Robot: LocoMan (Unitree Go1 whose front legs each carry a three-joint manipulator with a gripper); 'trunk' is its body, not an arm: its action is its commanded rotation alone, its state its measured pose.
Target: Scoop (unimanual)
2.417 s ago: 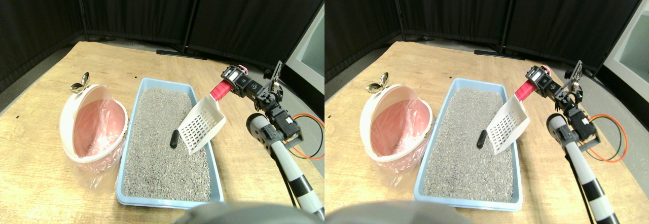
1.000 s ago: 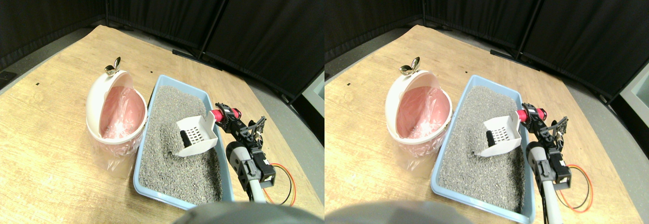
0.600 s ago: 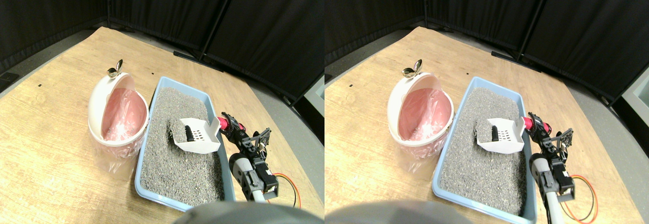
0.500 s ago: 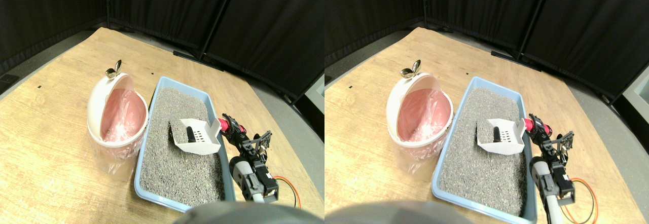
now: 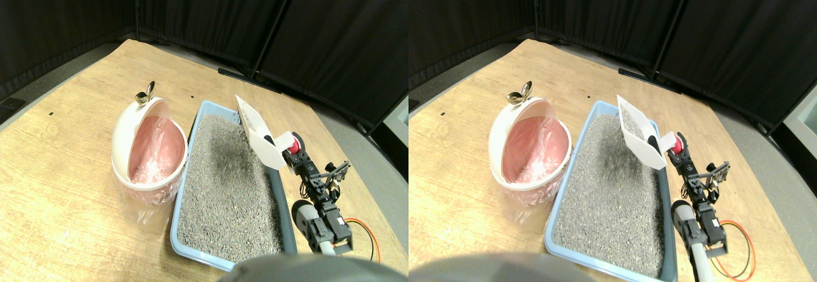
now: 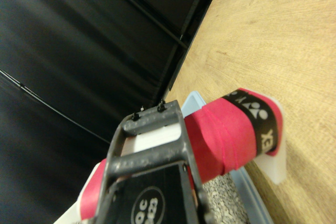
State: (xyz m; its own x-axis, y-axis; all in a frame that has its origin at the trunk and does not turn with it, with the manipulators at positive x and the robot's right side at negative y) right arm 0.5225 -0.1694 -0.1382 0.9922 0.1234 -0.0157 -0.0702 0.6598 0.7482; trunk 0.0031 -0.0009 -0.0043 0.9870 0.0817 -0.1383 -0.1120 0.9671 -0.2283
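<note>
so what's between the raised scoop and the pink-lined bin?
Only litter in the blue tray, in the stereo view. The white scoop hangs over the tray's far right side, the bin sits left.

White scoop, handle wrapped red with a black band near the end. Light blue litter tray filled with speckled grey litter. Bin cream-white outside, lined with a translucent pink bag, gold-coloured knob on top. Tool black. Orange-red cable. Floor light wood-grain; black curtains behind.
</note>
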